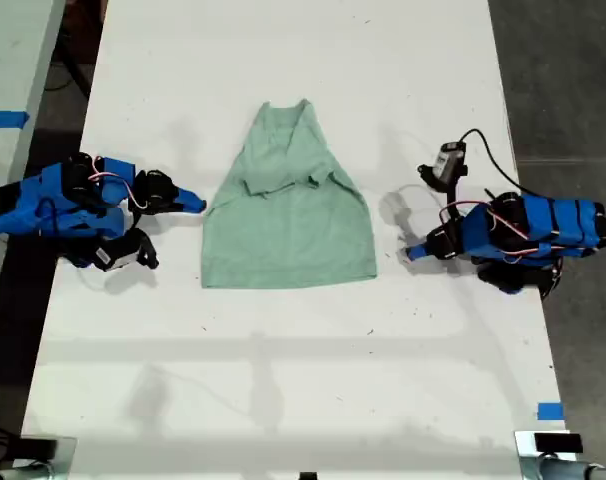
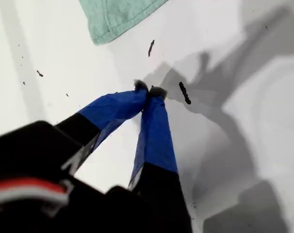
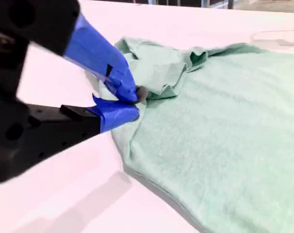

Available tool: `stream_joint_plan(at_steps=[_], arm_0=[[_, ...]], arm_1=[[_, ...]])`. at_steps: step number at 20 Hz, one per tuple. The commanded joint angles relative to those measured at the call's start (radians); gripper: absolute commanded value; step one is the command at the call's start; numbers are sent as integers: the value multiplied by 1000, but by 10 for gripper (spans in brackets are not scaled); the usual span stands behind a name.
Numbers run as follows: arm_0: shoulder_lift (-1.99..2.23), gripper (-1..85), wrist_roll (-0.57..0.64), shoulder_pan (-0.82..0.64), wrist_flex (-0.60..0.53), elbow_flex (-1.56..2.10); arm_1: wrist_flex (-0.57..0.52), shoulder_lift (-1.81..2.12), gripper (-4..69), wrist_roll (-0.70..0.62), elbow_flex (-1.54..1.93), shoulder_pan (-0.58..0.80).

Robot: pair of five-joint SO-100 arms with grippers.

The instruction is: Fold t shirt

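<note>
The pale mint-green t shirt lies flat in the middle of the white table, sleeves folded in over its chest, neck toward the far end. My second gripper is at the exterior view's left, shut, with its tips just at the shirt's side edge beside a folded sleeve; no cloth shows between the jaws. At the exterior view's right, my first gripper is shut and empty over bare table, a short gap from the shirt's hem corner.
A small camera on a black cable sticks up behind the first arm. Blue tape marks the table's near corner at the exterior view's right. Another table with blue tape stands beyond a dark gap at the exterior view's left.
</note>
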Motion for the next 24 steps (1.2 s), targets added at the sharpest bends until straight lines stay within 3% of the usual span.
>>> stream_joint_plan(at_steps=[1,24], arm_0=[[5,26,6,-34,-18,38],[9,-2,-5,11,-21,40]], arm_1=[[-23,12,10,-6,51,-2],[-23,12,12,5,51,-2]])
